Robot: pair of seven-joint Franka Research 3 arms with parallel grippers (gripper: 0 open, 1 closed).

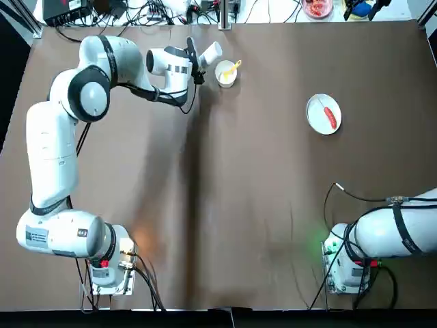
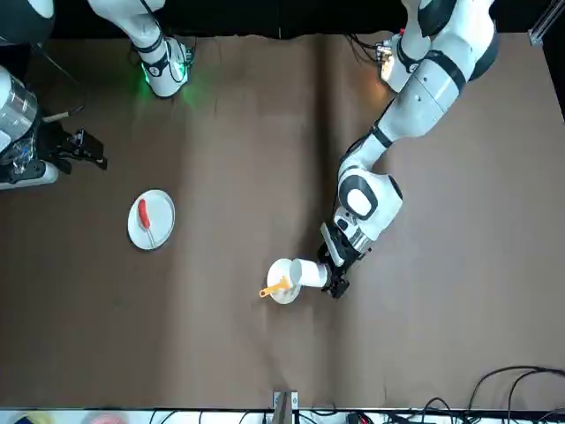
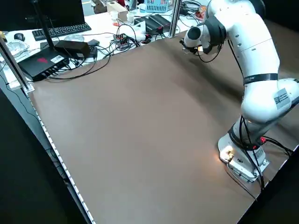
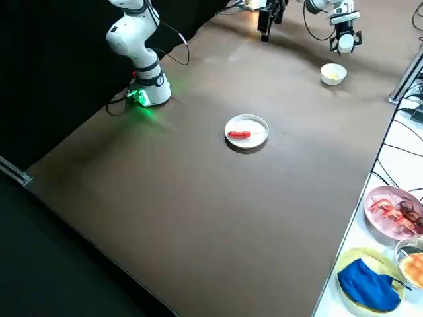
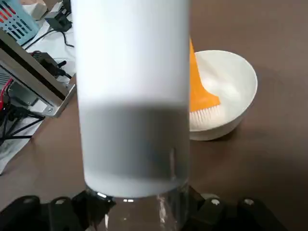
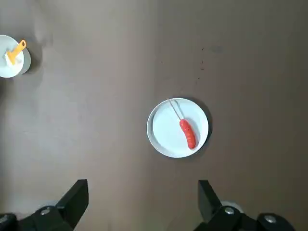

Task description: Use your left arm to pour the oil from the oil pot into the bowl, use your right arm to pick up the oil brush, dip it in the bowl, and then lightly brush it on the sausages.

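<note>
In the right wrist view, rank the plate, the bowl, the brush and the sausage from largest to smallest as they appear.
1. Plate
2. Bowl
Brush and sausage: too alike to rank

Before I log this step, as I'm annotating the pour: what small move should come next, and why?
Probably tip the left end effector a little further so the pot pours into the bowl. The pot is held tilted beside the bowl, cap end toward it, and the brush rests in the bowl, not yet held.
</note>
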